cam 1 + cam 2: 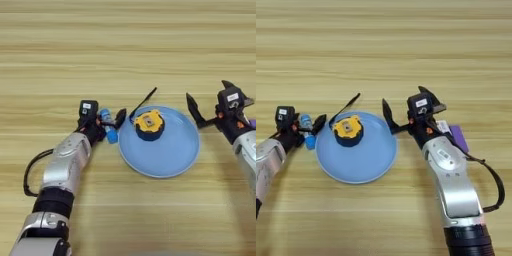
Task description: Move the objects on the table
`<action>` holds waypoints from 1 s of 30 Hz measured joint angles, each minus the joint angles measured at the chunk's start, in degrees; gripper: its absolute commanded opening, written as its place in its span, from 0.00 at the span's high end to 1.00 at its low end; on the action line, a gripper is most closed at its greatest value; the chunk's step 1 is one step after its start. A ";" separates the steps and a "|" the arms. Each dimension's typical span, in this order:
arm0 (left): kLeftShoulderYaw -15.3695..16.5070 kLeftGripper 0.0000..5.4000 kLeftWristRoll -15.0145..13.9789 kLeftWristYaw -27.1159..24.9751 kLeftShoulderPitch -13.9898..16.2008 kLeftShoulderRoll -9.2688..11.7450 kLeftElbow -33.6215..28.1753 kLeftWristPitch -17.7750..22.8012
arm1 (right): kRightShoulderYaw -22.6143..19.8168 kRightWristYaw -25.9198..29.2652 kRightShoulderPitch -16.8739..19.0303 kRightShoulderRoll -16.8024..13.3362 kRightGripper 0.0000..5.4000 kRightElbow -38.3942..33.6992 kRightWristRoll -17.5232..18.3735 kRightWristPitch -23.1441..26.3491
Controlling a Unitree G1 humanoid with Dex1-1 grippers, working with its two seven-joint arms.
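Note:
A wide light-blue plate [165, 150] lies on the wooden table [125, 45] in front of me. The yellow-and-black tape measure [149, 124] rests on the plate's far left part, and its black strap loop [144, 101] trails over the rim onto the wood. A small blue tube [107, 126] lies just left of the plate. My left gripper [106, 121] is right at the tube, and part of it crosses over the tube. My right gripper [406, 102] hovers at the plate's right rim, open and holding nothing.
A small purple object [458, 137] lies on the table beside my right forearm. A black cable [496, 182] loops out from the right arm, and another [29, 175] from the left arm. Bare planks stretch across the far half of the table.

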 measured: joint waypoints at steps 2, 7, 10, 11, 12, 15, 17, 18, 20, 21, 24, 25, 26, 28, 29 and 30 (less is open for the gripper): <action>0.24 0.00 -0.79 -0.50 0.01 -0.41 -0.50 -0.63 | 0.08 0.00 -0.01 0.00 0.00 0.09 -0.02 -0.05; 1.45 0.00 -2.36 -1.77 0.00 -1.60 -1.46 -1.83 | 0.25 0.00 -0.16 0.01 0.00 0.79 -0.10 -0.21; 2.21 0.00 -3.60 -2.66 0.00 -1.97 -1.90 -3.08 | 0.38 0.00 -0.24 0.02 0.00 1.08 -0.11 -0.44; 2.33 0.00 -3.78 -2.82 -0.01 -2.01 -1.94 -3.48 | 0.44 0.00 -0.27 0.03 0.00 1.37 -0.12 -0.84; 2.49 0.00 -3.88 -2.88 -0.01 -2.07 -1.93 -4.20 | 0.55 0.00 -0.31 0.05 0.00 1.79 -0.14 -1.26; 3.18 0.00 -4.03 -2.79 -0.18 -2.25 -1.86 -7.07 | 0.96 0.00 -0.44 0.35 0.00 2.94 -0.25 -1.63; 3.76 0.00 -3.94 -2.40 -0.54 -2.34 -1.42 -9.32 | 1.25 0.02 -0.58 0.55 0.00 3.60 -0.26 -2.52; 3.92 0.00 -3.76 -2.10 -0.74 -2.34 -1.25 -10.30 | 1.38 0.03 -0.66 0.64 0.00 3.84 -0.26 -2.58; 4.09 0.00 -2.84 -0.94 -1.35 -2.27 -0.36 -13.05 | 1.79 0.07 -0.71 0.78 0.00 4.42 -0.27 -3.01; 4.14 0.00 -1.30 0.30 -1.93 -2.11 0.77 -15.49 | 2.17 0.11 -0.74 0.94 0.00 4.69 -0.31 -3.72; 4.63 0.00 0.61 2.82 -3.18 -1.73 3.27 -19.73 | 3.37 0.44 -0.84 1.70 0.00 5.73 -0.41 -4.70; 4.66 0.00 1.54 4.03 -3.69 -1.59 4.59 -21.74 | 3.96 0.57 -0.91 2.05 0.00 6.36 -0.50 -5.05; 4.71 0.00 2.38 4.83 -4.03 -1.47 5.54 -22.99 | 4.42 0.64 -0.93 2.28 0.00 6.81 -0.67 -5.13; 5.07 0.00 2.65 5.89 -4.72 -1.50 7.28 -24.71 | 5.06 0.67 -0.99 2.69 0.00 7.84 -0.90 -5.76; 5.13 0.00 2.70 6.22 -4.85 -1.54 7.72 -25.24 | 5.20 0.66 -1.05 2.84 0.00 8.20 -1.00 -6.08; 5.22 0.00 2.78 6.81 -5.05 -1.59 8.52 -26.19 | 5.52 0.66 -1.26 3.21 0.00 9.01 -1.10 -6.25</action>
